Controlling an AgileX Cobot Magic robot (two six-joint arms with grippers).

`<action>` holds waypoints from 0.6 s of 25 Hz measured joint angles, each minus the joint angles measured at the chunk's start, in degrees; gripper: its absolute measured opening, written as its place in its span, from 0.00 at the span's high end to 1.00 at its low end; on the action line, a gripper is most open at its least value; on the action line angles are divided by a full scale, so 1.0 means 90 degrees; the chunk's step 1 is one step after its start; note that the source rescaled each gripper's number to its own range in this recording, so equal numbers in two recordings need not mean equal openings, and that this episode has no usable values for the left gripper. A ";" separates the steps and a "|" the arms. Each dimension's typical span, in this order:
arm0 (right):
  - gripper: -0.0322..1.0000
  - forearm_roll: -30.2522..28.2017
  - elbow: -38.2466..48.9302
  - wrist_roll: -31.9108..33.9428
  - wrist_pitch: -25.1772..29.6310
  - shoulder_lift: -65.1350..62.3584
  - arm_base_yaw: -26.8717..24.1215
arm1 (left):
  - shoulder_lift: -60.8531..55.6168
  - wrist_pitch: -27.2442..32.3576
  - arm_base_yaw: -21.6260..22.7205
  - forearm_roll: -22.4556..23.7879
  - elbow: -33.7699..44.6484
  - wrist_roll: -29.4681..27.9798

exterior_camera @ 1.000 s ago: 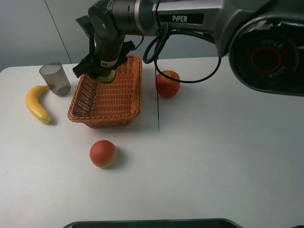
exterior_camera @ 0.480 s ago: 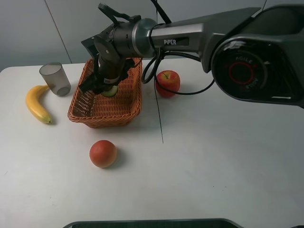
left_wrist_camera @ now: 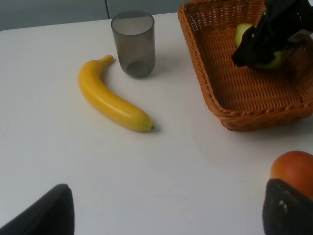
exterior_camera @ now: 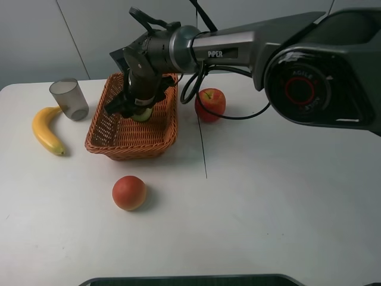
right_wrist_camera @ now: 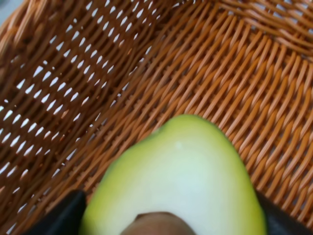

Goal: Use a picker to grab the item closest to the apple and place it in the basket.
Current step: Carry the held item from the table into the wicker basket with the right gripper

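While picker (exterior_camera: 139, 108) hung over far rim of basket (exterior_camera: 113, 136) one second ago, now it is lower, inside basket. Avocado half (exterior_camera: 143, 115) sits between its two black fingers, over woven floor, cut face with pit toward wrist camera. Fingers touch both edges, but if they squeeze or are just loosened, cannot tell. Apple (exterior_camera: 211, 102) on table just right of basket, not moved. Left gripper (left_wrist_camera: 166, 215): fingers far apart, holding nothing.

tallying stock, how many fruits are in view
4: banana left of the basket, orange-red fruit in front of it, apple to its right, avocado half inside it.
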 joint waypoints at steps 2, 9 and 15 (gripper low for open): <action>0.36 0.0000 0.0000 0.0006 0.0000 0.0000 0.0000 | 0.0000 0.0000 0.0000 0.0000 0.0000 0.0000; 0.01 0.0000 0.0000 0.0017 0.0010 0.0000 0.0000 | 0.0000 0.0000 0.0000 0.0000 0.0000 0.0013; 0.00 0.0000 0.0000 0.0005 0.0233 -0.0427 0.0000 | 0.0000 0.0000 0.0000 0.0000 0.0000 -0.0001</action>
